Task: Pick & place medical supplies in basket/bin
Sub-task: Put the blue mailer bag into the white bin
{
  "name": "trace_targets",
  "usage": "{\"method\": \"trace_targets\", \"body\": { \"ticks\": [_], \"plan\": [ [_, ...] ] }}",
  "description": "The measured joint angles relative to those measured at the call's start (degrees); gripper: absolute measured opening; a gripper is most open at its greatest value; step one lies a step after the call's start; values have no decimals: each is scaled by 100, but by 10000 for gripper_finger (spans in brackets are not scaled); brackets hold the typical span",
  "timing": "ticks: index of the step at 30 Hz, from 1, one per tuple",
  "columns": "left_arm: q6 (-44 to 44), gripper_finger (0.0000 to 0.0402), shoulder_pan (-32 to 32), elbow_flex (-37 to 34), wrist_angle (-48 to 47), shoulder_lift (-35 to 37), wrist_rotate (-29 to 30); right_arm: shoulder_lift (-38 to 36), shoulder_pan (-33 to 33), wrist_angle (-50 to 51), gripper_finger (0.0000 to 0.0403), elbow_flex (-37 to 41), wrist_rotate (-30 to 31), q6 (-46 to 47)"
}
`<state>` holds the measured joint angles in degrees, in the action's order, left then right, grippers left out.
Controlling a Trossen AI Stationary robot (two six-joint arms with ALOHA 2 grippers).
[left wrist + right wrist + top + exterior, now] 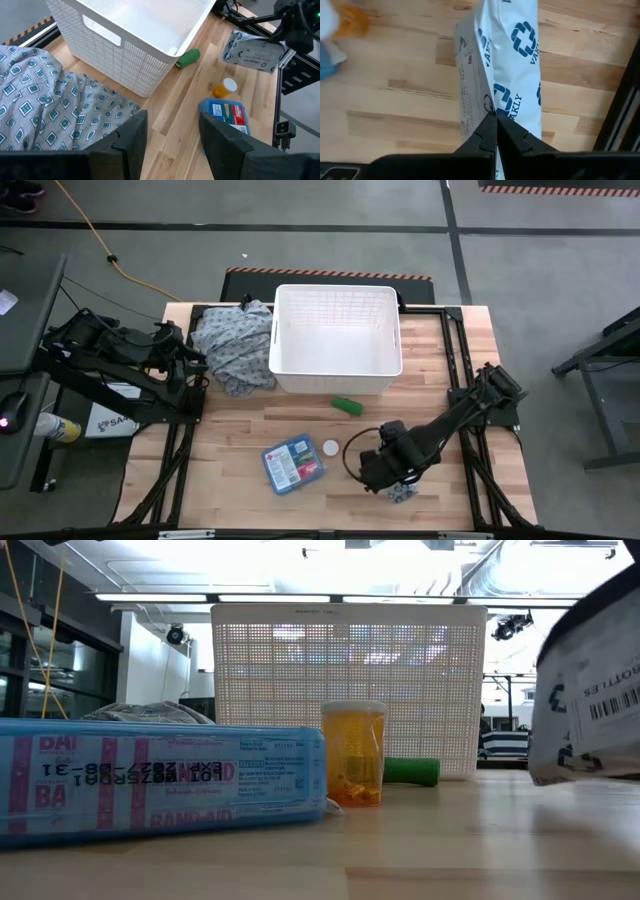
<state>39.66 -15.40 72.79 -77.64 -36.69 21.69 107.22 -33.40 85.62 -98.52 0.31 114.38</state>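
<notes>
White plastic basket (337, 338) stands at the far middle of the wooden table (230, 430), with the grey-blue patterned cloth (232, 345) touching its left wall. The right gripper (496, 117) is clamped on the grey-white soft packet (512, 60), holding it just above the table at the near right. The blue first-aid box (293, 464) lies flat at the near middle; the orange vial (223, 88) with its white cap stands just beside it. The green item (346, 406) lies near the front wall of the basket. The left gripper (170, 135) waits, fingers apart, above the cloth at the left edge.
</notes>
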Motion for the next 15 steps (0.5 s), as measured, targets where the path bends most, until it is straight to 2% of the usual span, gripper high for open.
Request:
{"method": "trace_targets", "body": {
  "ticks": [6, 15],
  "plan": [
    [-2, 211, 0, 0, -1, 0, 1, -283, 82, -217, 0, 0, 417, -225],
    [-17, 211, 2, 0, -3, 0, 3, -963, 493, -1238, 0, -4, 2095, -1388]
  ]
}}
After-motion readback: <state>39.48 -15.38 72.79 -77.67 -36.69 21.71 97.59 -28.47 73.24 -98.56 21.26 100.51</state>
